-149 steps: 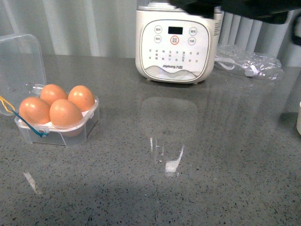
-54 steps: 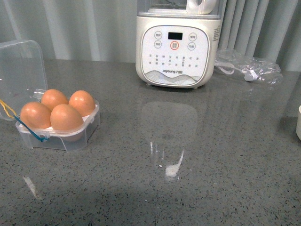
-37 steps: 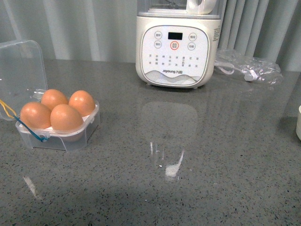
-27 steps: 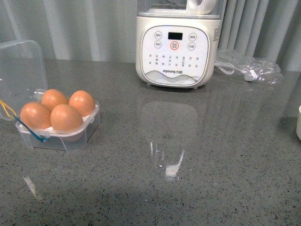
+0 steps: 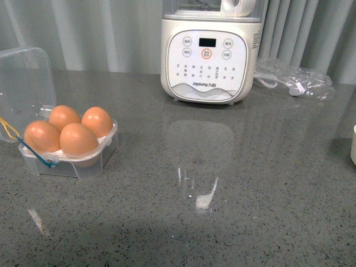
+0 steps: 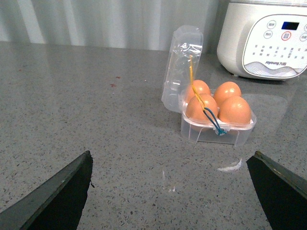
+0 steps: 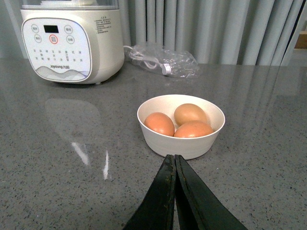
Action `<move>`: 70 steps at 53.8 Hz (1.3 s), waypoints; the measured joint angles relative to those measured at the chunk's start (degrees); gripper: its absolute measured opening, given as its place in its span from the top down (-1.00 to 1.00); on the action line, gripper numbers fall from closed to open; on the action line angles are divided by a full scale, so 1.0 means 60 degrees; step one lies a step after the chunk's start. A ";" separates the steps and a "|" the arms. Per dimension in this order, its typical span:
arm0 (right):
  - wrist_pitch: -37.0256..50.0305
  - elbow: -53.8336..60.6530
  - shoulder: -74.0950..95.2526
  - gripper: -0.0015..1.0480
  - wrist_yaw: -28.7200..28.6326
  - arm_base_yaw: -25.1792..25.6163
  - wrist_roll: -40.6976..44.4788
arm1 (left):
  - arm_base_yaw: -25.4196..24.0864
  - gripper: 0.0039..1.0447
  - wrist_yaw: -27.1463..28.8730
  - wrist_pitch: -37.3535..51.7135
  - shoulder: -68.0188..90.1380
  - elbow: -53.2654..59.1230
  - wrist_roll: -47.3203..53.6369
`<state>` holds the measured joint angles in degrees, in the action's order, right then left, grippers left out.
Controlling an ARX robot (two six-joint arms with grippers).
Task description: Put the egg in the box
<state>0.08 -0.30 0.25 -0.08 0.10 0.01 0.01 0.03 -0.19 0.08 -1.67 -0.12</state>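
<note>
Grippers, front view: neither arm is seen, so nothing about the jaws can be read from here.
Box, front view: the box (image 5: 69,153) is set at the left of the grey countertop (image 5: 233,200), with its clear lid (image 5: 25,83) swung up and back. All four cells are filled by the boxed eggs (image 5: 78,139).
Background, front view: a white appliance (image 5: 206,55) is stood at the back with a plastic bag (image 5: 295,78) beside it, both well apart from the box.
Left gripper, left wrist view: the left gripper (image 6: 171,153) is spread wide and empty over bare countertop, near the box but not touching it.
Box, left wrist view: four eggs are counted again and no free cell is found. Yellow and blue bands (image 6: 194,88) are draped across the open case.
Right gripper, right wrist view: the right gripper (image 7: 173,158) is pressed together with nothing between its fingers, just in front of a white bowl (image 7: 182,146).
Bowl, right wrist view: three bowl eggs (image 7: 192,129) are held in it.
Done: the box is judged fully loaded.
Left: no room is seen for the bowl eggs. At most the lid could be closed, which the task does not demand.
</note>
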 joint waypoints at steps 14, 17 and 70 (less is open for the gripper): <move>-0.0007 0.0000 0.0000 0.43 0.0000 0.0000 0.0004 | 0.0000 -0.87 0.0000 0.0000 -0.0004 0.0000 0.0000; -0.0007 0.0000 0.0000 0.19 -0.0004 0.0000 0.0004 | 0.0000 -0.87 0.0000 0.0000 -0.0004 0.0000 0.0000; -0.0007 0.0000 0.0000 -0.86 0.0000 0.0000 0.0000 | 0.0062 -0.87 0.1129 -0.1927 0.3861 -0.2044 -0.1512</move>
<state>0.03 -0.30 0.25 -0.08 0.10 0.01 0.38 6.81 -11.75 23.24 -13.93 -9.19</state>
